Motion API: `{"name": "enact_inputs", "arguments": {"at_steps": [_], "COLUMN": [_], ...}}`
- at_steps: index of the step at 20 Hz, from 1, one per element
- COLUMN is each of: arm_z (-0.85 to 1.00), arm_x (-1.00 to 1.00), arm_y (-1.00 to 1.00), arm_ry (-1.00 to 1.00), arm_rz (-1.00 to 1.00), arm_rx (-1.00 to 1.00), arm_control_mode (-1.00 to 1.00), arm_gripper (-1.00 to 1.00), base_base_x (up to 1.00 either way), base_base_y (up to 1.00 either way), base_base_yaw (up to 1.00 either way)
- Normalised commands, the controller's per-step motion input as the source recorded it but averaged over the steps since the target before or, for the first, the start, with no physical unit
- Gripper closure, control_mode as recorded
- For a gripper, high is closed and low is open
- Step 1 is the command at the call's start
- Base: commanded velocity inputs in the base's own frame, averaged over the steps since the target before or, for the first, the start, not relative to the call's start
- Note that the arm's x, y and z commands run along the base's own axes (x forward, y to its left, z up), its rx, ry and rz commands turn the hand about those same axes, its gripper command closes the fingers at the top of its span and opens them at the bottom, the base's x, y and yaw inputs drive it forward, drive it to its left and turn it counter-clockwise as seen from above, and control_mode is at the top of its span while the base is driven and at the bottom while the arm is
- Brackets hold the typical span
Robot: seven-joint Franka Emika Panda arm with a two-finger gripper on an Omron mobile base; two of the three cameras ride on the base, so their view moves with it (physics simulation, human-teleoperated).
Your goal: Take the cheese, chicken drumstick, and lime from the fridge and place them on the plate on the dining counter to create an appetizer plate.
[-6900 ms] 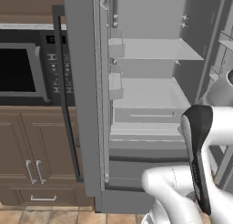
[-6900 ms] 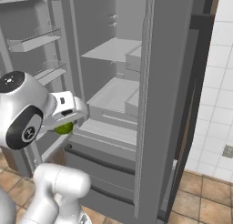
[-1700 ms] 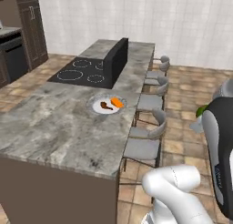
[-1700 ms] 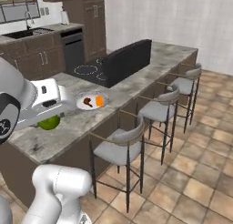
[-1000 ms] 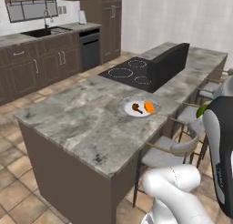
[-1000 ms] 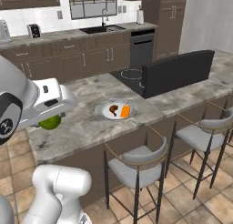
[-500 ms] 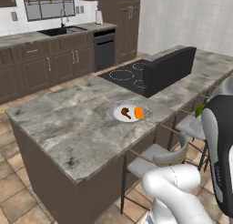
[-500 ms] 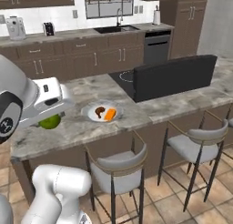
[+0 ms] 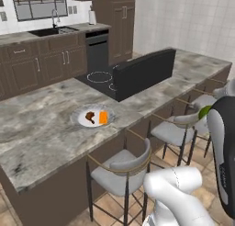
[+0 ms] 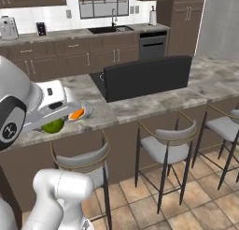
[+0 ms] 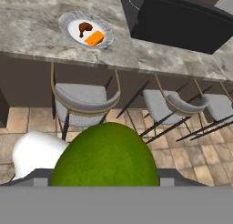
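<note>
Claw (image 10: 56, 121): shut round the lime (image 11: 105, 159); fingertips hidden behind the fruit in hand view, so grip read from the lime sitting right at the lens and under the hand in right base view.
Lime: in the air, carried, off the desk edge on the stool side; a green sliver of it also peeks past the arm in left base view. Not yet over the plate.
Stools (image 11: 84, 100): row of grey seats w/ brass frames betw. robot and desk; nearest one sits just below the plate's stretch of edge.
Desk (image 9: 41, 128): marbled island top, dark base; this is the dining counter.
Plate (image 11: 68, 25): flat on the desk, near the stool-side edge, well short of the cooktop.
Chicken drumstick (image 11: 84, 27): on the plate, brown lump, just beside the cheese.
Cheese (image 11: 94, 38): on the plate, orange wedge; touching the drumstick or not, can't tell.
Cooktop + black riser (image 9: 144, 71): farther along the desk, apart from the plate.
Sink counter (image 10: 93, 37): far wall, dark cabinets, not part of the job.
Done: 2 of 3 foods plated.
Left: bring lime over plate, lower, release on bare white part. Est. last leg of task.
Risk: round fruit may roll off the flat plate if dropped from height.
</note>
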Motion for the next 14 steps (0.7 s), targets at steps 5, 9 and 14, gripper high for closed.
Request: {"name": "enact_inputs", "arguments": {"at_steps": [5, 9, 14], "arm_z": [0.0, 0.0, -0.2], "arm_x": [0.0, 0.0, 0.12], "arm_y": [0.0, 0.0, 0.13], "arm_ry": [0.0, 0.0, 0.0], "arm_rz": [0.0, 0.0, 0.01], "arm_rx": [0.0, 0.0, 0.0], "arm_control_mode": [1.0, 1.0, -1.0], "arm_gripper": [1.0, 1.0, 1.0], "base_base_x": [0.5, 0.2, 0.03], "base_base_y": [0.0, 0.0, 0.01], "base_base_yaw": [0.01, 0.0, 0.0]}}
